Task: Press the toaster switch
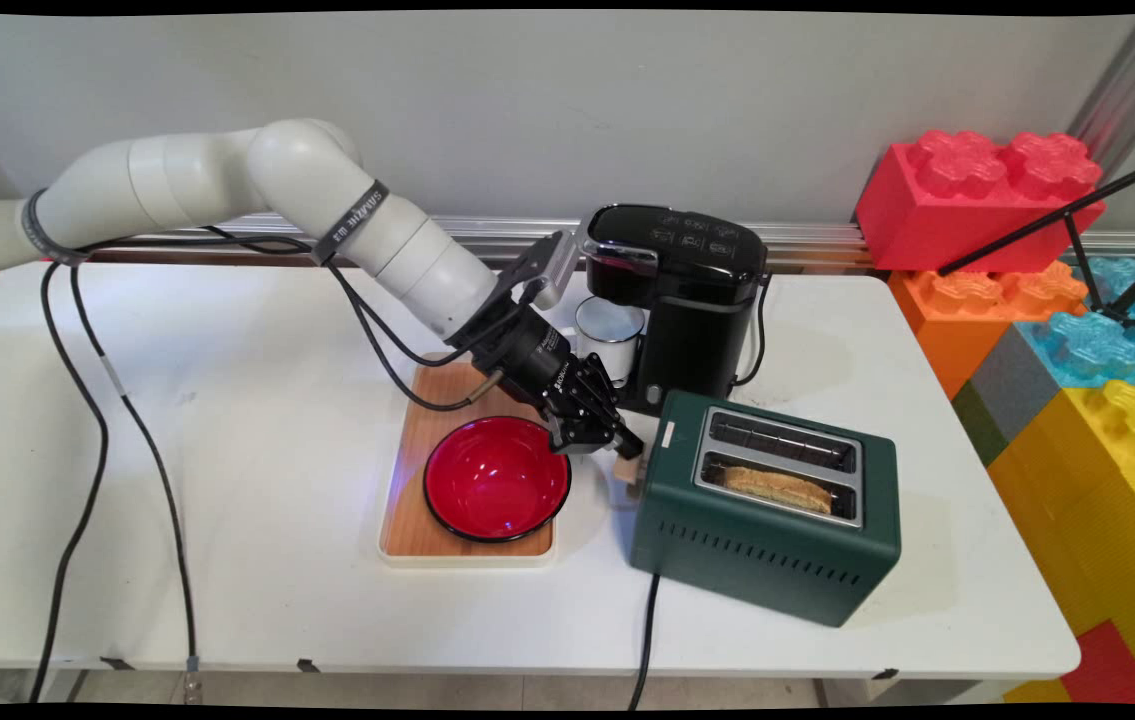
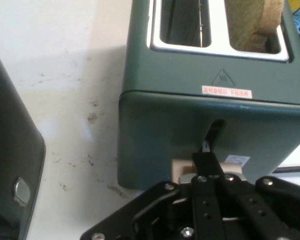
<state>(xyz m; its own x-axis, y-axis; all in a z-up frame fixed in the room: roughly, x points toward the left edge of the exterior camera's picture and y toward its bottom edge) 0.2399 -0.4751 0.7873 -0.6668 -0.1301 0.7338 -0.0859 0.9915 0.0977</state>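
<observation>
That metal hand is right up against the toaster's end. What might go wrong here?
The gripper sits at the toaster's lever; a push off-line might slip off it or shove the toaster. The red bowl lies close beside the wrist, so a swing back could knock it. The cables hang low and might snag.

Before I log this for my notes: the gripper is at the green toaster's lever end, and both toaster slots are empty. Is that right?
Not quite. The gripper is at the green toaster's lever end, but only one slot is empty; the other holds a slice of bread, as the main view shows.
</observation>
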